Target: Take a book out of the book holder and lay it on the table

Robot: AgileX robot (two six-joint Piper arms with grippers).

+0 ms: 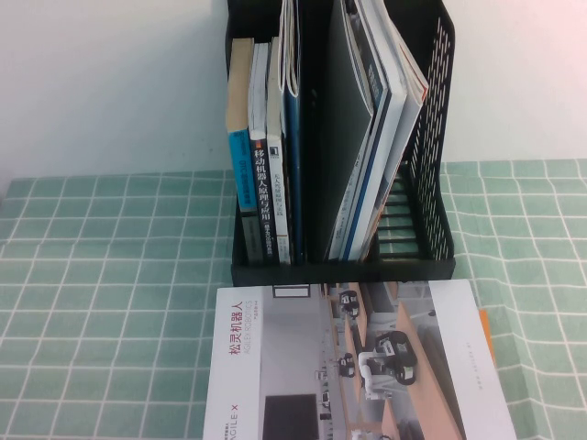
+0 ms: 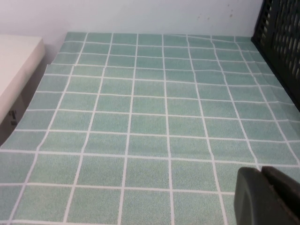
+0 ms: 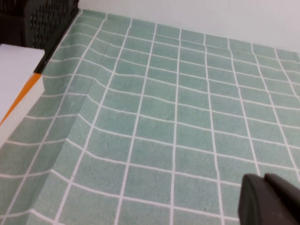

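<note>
The black book holder (image 1: 431, 137) stands upright at the back of the green grid table (image 1: 110, 275). Its left compartment holds thick upright books (image 1: 266, 156). Several thin magazines (image 1: 385, 137) lean in its right compartment; I cannot pick out the white logistics brochure among them. Neither gripper shows in the high view. My left gripper (image 2: 262, 171) is shut and empty, low over bare cloth, left of the holder (image 2: 281, 42). My right gripper (image 3: 263, 177) is shut and empty, low over bare cloth, right of the holder (image 3: 42, 18).
A grey-and-white magazine with robot photos and a Chinese title (image 1: 303, 367) lies flat on the table in front of the holder. Its white corner with an orange stripe (image 3: 16, 79) shows in the right wrist view. A cream cabinet edge (image 2: 14, 70) borders the table's left side.
</note>
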